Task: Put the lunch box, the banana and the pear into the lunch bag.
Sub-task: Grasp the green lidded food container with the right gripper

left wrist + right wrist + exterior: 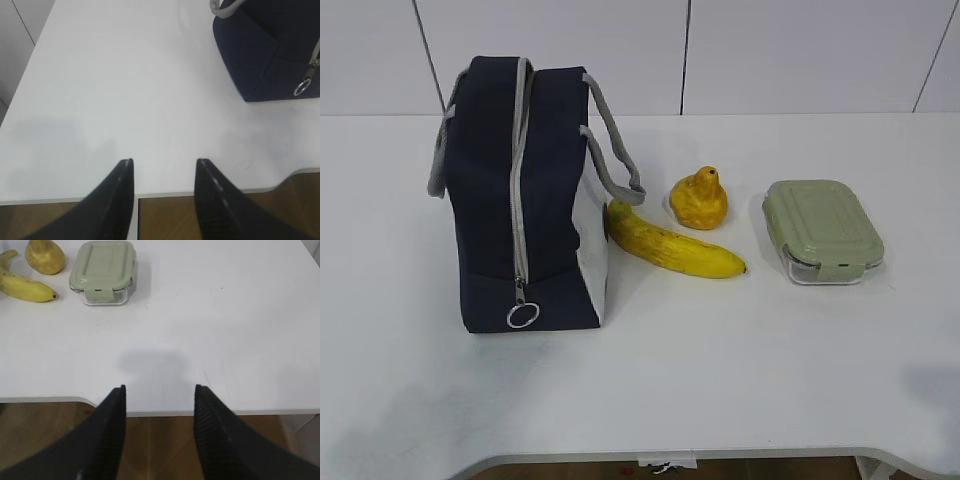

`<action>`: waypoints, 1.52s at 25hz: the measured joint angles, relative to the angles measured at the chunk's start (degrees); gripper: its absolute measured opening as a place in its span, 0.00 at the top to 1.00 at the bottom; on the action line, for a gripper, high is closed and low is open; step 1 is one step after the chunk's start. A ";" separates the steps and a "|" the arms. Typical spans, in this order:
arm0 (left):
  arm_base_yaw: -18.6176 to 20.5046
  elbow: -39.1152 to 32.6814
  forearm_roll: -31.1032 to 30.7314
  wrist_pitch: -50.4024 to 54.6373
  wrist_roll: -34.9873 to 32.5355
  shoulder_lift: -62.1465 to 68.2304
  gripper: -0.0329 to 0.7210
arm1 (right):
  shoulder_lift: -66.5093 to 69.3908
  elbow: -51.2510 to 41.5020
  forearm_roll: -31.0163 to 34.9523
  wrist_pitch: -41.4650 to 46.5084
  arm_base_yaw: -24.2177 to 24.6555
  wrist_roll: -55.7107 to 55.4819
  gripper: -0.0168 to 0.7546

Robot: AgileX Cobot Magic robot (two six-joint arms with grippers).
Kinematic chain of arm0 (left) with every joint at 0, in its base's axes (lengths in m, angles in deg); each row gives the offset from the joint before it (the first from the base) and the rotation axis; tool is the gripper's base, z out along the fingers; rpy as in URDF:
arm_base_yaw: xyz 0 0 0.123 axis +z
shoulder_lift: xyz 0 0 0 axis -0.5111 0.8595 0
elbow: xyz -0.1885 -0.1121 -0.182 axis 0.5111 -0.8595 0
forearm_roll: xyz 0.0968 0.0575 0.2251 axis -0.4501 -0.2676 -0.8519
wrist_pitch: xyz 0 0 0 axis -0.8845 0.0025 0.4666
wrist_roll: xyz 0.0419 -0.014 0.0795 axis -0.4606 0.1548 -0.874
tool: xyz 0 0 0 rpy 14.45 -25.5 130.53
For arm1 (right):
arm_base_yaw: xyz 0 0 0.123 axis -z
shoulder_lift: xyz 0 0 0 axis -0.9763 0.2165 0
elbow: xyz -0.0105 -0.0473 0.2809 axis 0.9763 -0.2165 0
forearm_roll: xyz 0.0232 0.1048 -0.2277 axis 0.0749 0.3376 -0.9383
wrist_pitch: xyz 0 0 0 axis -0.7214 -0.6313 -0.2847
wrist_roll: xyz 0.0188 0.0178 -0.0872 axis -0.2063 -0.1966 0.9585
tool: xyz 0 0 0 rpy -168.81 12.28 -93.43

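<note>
The navy lunch bag (525, 195) stands at the left of the white table, its grey zipper closed, with the ring pull (522, 316) at the near end. The banana (670, 243) lies just right of it, the pear (699, 199) behind the banana, and the green-lidded lunch box (822, 230) further right. My left gripper (164, 161) is open and empty over the table's front edge, the bag (270, 50) far ahead to its right. My right gripper (159, 387) is open and empty at the front edge, with the lunch box (103, 271), banana (22, 286) and pear (45, 256) far ahead to its left. Neither gripper shows in the exterior view.
A white panelled wall (720, 50) stands behind the table. The table's front edge (670, 455) has a notch near the middle. Wooden floor (160, 450) shows below the edge.
</note>
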 joint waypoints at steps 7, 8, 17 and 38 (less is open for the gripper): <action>0.00 0.00 0.00 0.00 0.00 0.00 0.55 | 0.00 0.00 -0.12 0.00 0.00 0.00 0.52; 0.00 0.00 0.00 0.00 0.00 0.00 0.55 | 0.00 0.00 -0.12 0.00 0.00 0.00 0.52; 0.00 0.00 0.00 0.00 0.00 0.00 0.55 | 3.20 2.81 -0.12 -0.22 0.00 0.00 0.52; 0.00 0.00 0.72 0.00 0.00 0.00 0.55 | 43.67 8.19 -0.84 -16.11 0.00 -10.34 0.52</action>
